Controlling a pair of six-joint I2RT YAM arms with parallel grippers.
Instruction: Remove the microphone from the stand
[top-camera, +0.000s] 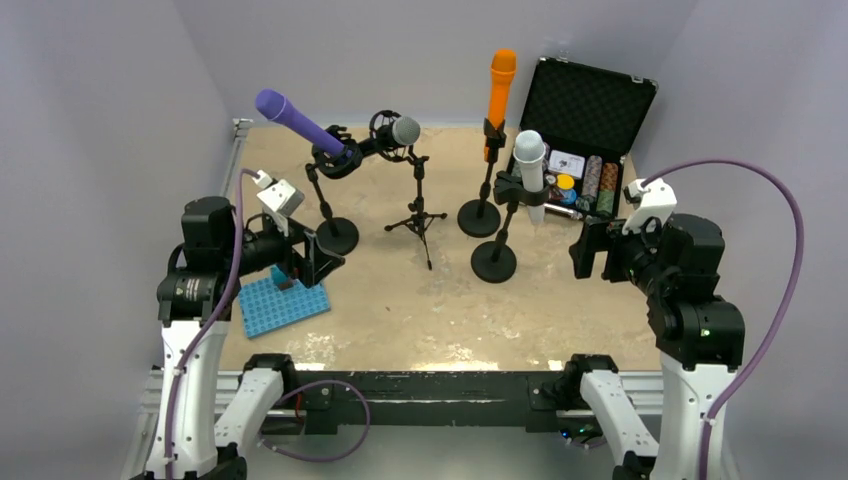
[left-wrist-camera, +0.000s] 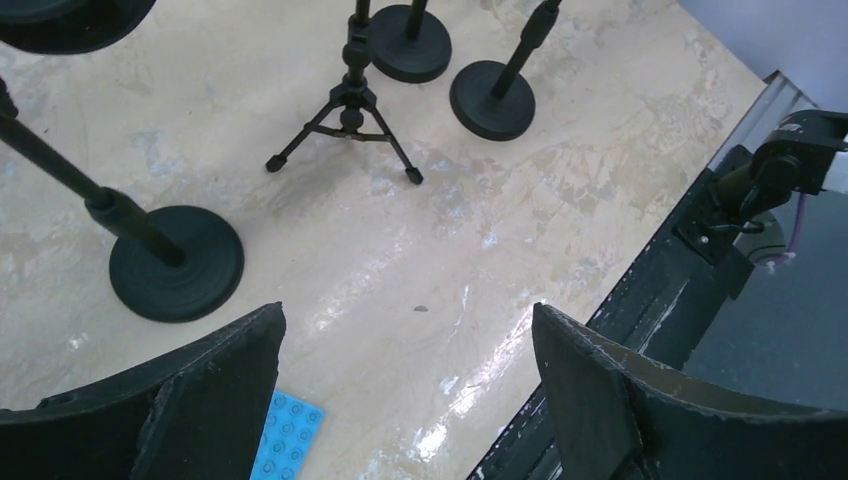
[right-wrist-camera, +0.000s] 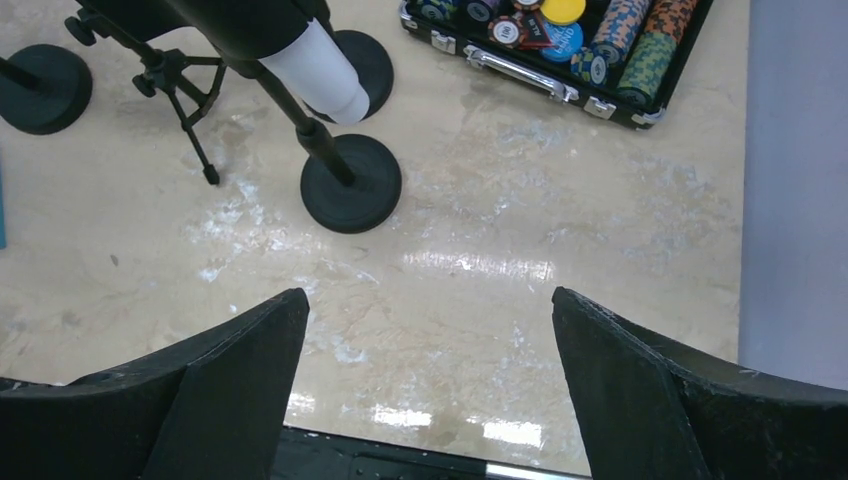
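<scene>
Several microphones sit in stands at the back of the table. A purple microphone (top-camera: 295, 122) tilts in a round-base stand (top-camera: 337, 236). A grey-headed black one (top-camera: 398, 132) rests on a tripod (top-camera: 418, 215). An orange one (top-camera: 500, 85) and a white one (top-camera: 531, 170) stand upright, the white body (right-wrist-camera: 322, 70) above its base (right-wrist-camera: 351, 183). My left gripper (top-camera: 318, 258) (left-wrist-camera: 407, 312) hangs open near the purple microphone's stand base (left-wrist-camera: 177, 262). My right gripper (top-camera: 590, 250) (right-wrist-camera: 430, 295) is open, right of the white microphone's stand. Neither holds anything.
A blue studded plate (top-camera: 284, 302) (left-wrist-camera: 288, 436) lies under my left gripper. An open black case (top-camera: 585, 130) with poker chips (right-wrist-camera: 560, 50) stands at the back right. Grey walls close in on three sides. The table's front rail (top-camera: 440, 385) runs between the arm bases.
</scene>
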